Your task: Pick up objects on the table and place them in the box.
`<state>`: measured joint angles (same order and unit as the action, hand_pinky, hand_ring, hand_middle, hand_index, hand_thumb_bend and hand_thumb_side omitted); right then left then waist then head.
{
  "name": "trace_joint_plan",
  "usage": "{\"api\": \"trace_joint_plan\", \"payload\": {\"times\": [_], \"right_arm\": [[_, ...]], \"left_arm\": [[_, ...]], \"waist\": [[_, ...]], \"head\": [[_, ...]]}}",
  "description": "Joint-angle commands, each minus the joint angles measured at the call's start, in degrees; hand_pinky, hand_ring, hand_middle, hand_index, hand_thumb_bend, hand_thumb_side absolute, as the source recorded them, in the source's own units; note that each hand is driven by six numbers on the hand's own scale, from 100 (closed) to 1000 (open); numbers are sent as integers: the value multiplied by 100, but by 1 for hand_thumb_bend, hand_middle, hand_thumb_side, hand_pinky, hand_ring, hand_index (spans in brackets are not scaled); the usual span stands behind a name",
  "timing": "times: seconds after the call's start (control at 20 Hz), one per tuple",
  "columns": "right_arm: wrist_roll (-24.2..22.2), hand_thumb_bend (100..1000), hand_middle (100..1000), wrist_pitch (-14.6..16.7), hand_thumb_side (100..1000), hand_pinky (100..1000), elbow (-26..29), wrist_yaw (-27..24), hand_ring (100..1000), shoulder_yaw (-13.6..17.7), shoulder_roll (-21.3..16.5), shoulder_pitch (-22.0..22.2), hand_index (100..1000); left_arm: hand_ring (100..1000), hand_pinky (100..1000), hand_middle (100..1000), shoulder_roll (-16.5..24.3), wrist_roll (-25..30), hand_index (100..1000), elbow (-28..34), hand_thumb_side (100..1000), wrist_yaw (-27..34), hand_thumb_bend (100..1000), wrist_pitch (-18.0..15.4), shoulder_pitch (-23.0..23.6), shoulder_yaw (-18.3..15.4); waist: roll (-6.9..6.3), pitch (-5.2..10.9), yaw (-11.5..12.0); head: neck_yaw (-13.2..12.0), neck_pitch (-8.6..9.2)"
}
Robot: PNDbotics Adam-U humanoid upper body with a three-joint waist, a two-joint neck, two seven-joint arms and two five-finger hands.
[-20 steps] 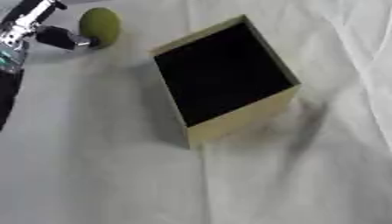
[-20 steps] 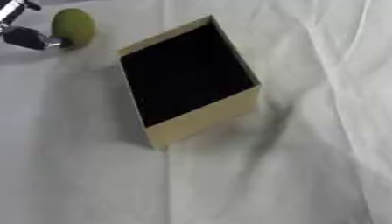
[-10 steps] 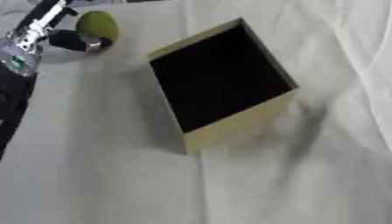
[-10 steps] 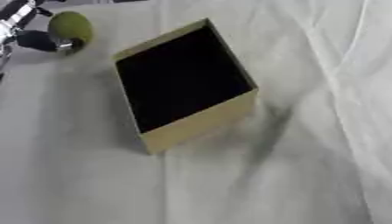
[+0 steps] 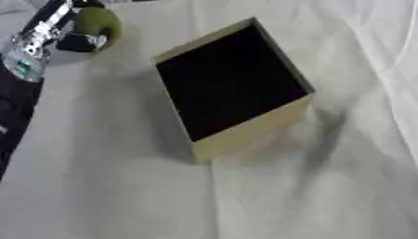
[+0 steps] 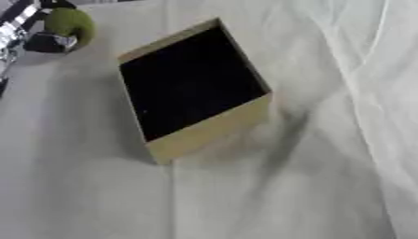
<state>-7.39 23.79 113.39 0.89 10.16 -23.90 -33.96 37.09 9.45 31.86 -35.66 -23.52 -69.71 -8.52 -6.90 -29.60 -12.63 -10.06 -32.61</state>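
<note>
Green ball [image 5: 100,23] – left hand [image 5: 75,39] fingers curled round it, touching

So the table [image 5: 122,196] is covered in a white-ish cloth [image 6: 326,186], pretty wrinkled, with long creases running down the right side and a fold line coming toward the near edge from under the box. Sitting right on the cloth around the middle is a tan cardboard box [image 5: 253,133], open on top, turned at an angle so one corner points near (inside just looks black, can't see anything in there). Far left there's a small round green object [image 5: 100,24] against the cloth, well apart from the box. It throws a soft shadow to its near right.
</note>
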Motion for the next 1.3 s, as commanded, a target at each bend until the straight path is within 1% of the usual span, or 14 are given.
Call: {"api": "trace_joint_plan", "payload": {"times": [0.05, 0.1, 0.2, 0.25, 0.3, 0.35, 0.45, 0.55, 0.6, 0.8, 0.85, 0.95, 1.1, 1.3], "right_arm": [[-3, 100, 650, -18, 473, 876, 120, -9, 904, 21, -63, -44, 767], [-6, 100, 649, -22, 476, 876, 120, -7, 905, 21, -61, -35, 767], [-16, 100, 649, -26, 477, 877, 120, -5, 905, 21, -60, -23, 767], [-20, 100, 648, -28, 480, 877, 120, -6, 905, 21, -58, -19, 767], [-26, 100, 648, -31, 482, 877, 120, -7, 905, 20, -57, -16, 767], [-33, 100, 648, -34, 484, 878, 120, -9, 905, 18, -56, -13, 767], [-43, 100, 648, -41, 484, 878, 120, -12, 905, 18, -52, -8, 767], [-49, 100, 648, -43, 484, 878, 120, -16, 905, 19, -50, -7, 767], [-53, 100, 647, -49, 491, 879, 120, -17, 906, 19, -47, 3, 767], [-75, 100, 647, -82, 495, 880, 120, -14, 907, 28, -40, 40, 768], [-79, 100, 647, -89, 511, 879, 120, -14, 906, 30, -39, 47, 768], [-81, 100, 648, -98, 491, 879, 120, -16, 905, 35, -41, 65, 768], [-72, 100, 649, -107, 485, 878, 120, -24, 903, 41, -51, 89, 768], [-53, 100, 650, -119, 474, 877, 120, -36, 900, 46, -77, 122, 768]], "left_arm": [[813, 588, 721, 134, -35, 744, 61, 100, 78, 186, 17, -107, -10], [792, 581, 701, 157, -71, 737, 46, 100, 68, 210, 60, -99, -2], [771, 566, 681, 208, -200, 725, 61, 100, -42, 216, 188, -86, 83], [745, 538, 658, 225, -277, 709, 70, 100, -117, 232, 251, -77, 129], [716, 518, 631, 244, -357, 692, 81, 100, -196, 221, 306, -70, 181], [690, 495, 608, 264, -440, 674, 103, 100, -279, 188, 336, -65, 247], [690, 495, 608, 278, -605, 674, 128, 100, -454, 188, 351, -55, 337], [690, 495, 608, 260, -728, 674, 111, 100, -648, 188, 345, -57, 339], [660, 452, 567, 234, -786, 636, 141, 100, -741, 100, 317, -78, 327], [654, 447, 564, 181, -1012, 633, 241, 100, -1104, 100, 81, -76, 232], [651, 447, 562, 172, -1053, 631, 260, 100, -1194, 100, 37, -76, 209], [646, 447, 560, 161, -1140, 630, 343, 100, -1334, 100, -53, -80, 176], [633, 447, 554, 165, -1233, 627, 537, 100, -1438, 100, -187, -86, 186], [619, 451, 549, 166, -1204, 628, 907, 100, -1429, 100, -362, -139, 274]], "waist": [[31, 142, 4], [32, 144, 3], [28, 147, -1], [25, 148, -3], [21, 151, -4], [17, 153, -6], [14, 157, -9], [15, 158, -9], [17, 170, -9], [24, 214, 16], [27, 225, 23], [33, 262, 42], [38, 325, 76], [43, 430, 146]], "head": [[-12, 46], [-14, 29], [-18, 11], [-23, 5], [-26, 0], [-27, -3], [-29, -9], [-29, -10], [-30, -22], [-17, -65], [-12, -74], [1, -110], [29, -162], [84, -271]]}}
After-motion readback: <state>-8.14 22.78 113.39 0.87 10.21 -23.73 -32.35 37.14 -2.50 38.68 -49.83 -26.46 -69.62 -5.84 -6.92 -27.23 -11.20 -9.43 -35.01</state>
